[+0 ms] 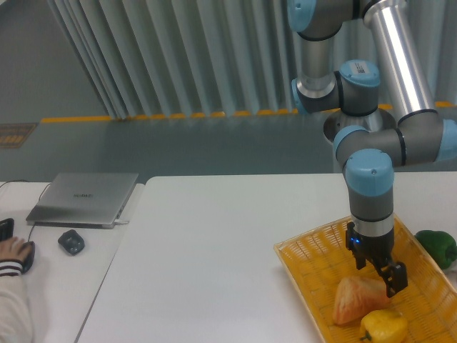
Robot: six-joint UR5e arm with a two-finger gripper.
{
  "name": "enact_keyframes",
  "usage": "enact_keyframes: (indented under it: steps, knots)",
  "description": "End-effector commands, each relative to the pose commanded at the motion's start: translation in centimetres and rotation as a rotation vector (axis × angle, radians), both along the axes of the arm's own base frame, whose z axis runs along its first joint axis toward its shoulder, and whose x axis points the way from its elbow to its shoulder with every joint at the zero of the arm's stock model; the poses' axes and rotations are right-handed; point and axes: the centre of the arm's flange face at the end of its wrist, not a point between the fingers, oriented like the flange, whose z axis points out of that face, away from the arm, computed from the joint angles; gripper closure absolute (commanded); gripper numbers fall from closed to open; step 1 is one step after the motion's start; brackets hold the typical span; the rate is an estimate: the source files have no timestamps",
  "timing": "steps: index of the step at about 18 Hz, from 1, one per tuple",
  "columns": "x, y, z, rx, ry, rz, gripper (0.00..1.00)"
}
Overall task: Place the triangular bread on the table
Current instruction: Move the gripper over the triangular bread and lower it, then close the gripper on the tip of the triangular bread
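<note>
The hand [376, 273] is seen pointing down into the yellow woven basket [314, 254], its dark fingers [395, 277] low over the basket floor. How far the fingers are spread cannot be told from this angle; nothing is seen pinched between them. One fingertip is placed just above the upper right corner of the triangular bread [359, 299], close enough that touching cannot be ruled out.

The triangular bread is shown as a puffy wedge, golden orange-tan on top with a paler pinkish face turned toward the camera. It is lying inside the basket, toward the near end, not on the bench [214, 250] itself. It is found just below and slightly left of the hand.

A yellow bell pepper [383, 326] is tucked against the bread's lower right edge, also in the basket. A green pepper [437, 247] is spotted on the bench just beyond the basket's right rim. Over on the left, a closed laptop [84, 198] is laid flat.
</note>
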Motion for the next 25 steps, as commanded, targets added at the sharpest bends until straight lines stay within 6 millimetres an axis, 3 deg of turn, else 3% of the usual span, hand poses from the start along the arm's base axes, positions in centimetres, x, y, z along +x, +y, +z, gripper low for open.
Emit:
enact_keyframes:
  steps: [7,13,15,17,23,25]
  knots:
    - [0.0,0.1,-0.4,-0.003,-0.001,0.002,0.15]
    - [-0.1,0.1,-0.1,0.001,0.007,0.008,0.58]
    - [-0.1,0.1,-0.1,0.002,0.006,0.01,0.77]
    - [-0.1,0.1,-0.1,0.002,0.006,0.01,0.85]
    - [-0.1,0.0,0.2,0.007,0.008,0.016,0.9]
    - [-0.5,-0.5,2.7,0.039,0.028,0.015,0.9]
